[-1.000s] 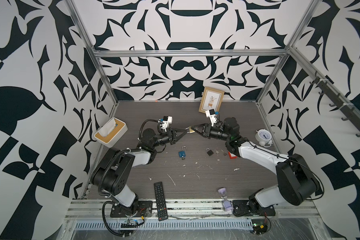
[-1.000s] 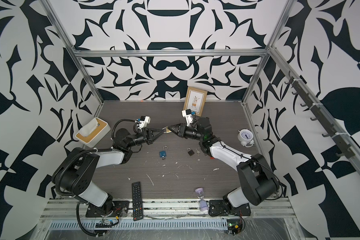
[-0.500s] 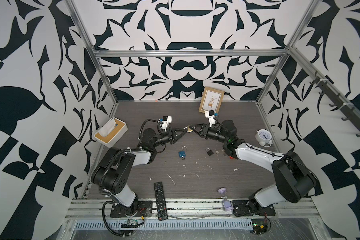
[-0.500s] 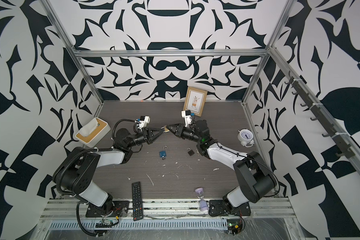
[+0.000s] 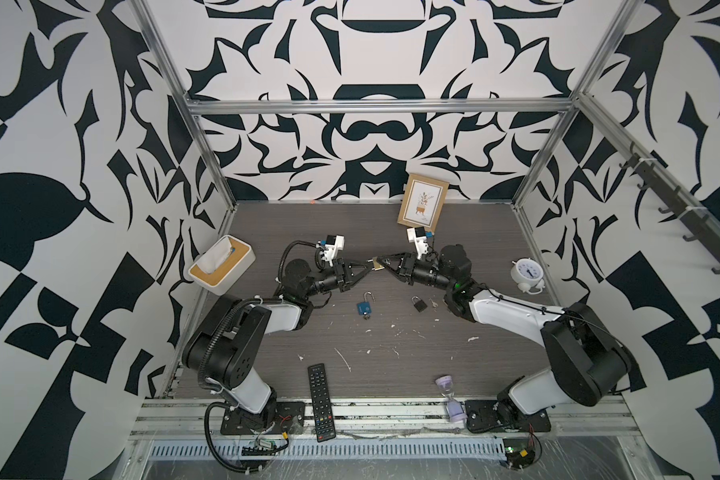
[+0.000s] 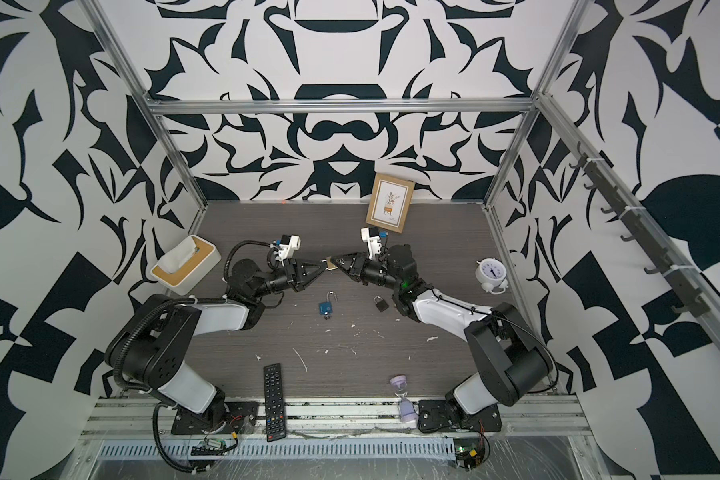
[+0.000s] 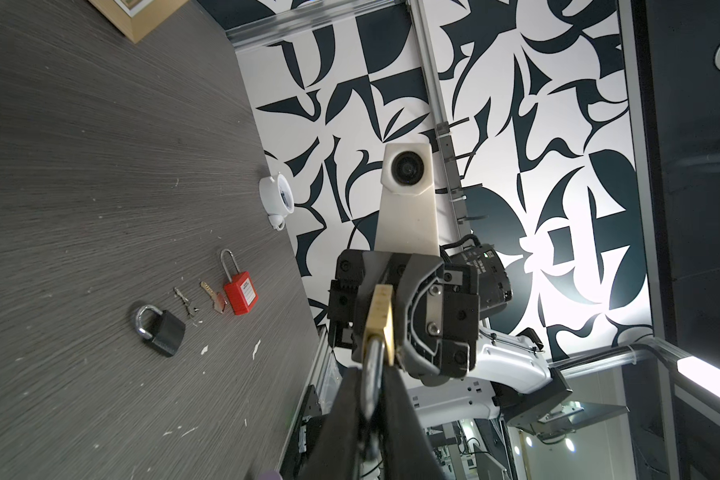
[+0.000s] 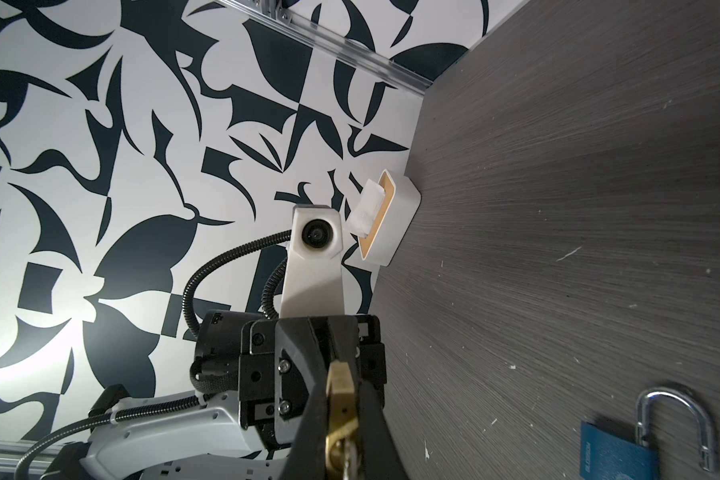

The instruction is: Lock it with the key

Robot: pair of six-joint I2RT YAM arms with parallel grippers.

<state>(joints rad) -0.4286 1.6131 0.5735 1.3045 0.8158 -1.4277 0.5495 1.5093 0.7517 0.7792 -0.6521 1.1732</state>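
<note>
A brass padlock (image 5: 376,264) (image 6: 330,263) hangs in the air over the middle of the table, between the two grippers, which face each other. My left gripper (image 5: 368,266) (image 7: 371,374) is shut on its silver shackle (image 7: 370,357), with the brass body (image 7: 380,316) beyond the fingertips. My right gripper (image 5: 382,262) (image 8: 344,384) is shut on the brass body (image 8: 341,395). A metallic piece (image 8: 352,455) shows at the body's near end in the right wrist view; whether it is the key I cannot tell.
On the table lie a blue padlock (image 5: 364,306) with its shackle open, a black padlock (image 5: 419,304), a red padlock (image 7: 240,291) and loose keys (image 7: 186,301). Around stand a tissue box (image 5: 221,270), clock (image 5: 526,274), picture frame (image 5: 423,208), remote (image 5: 321,401) and hourglass (image 5: 449,399).
The right arm's wrist has swayed slightly sideways. Both grippers stay joined at the brass padlock, which has barely moved.
</note>
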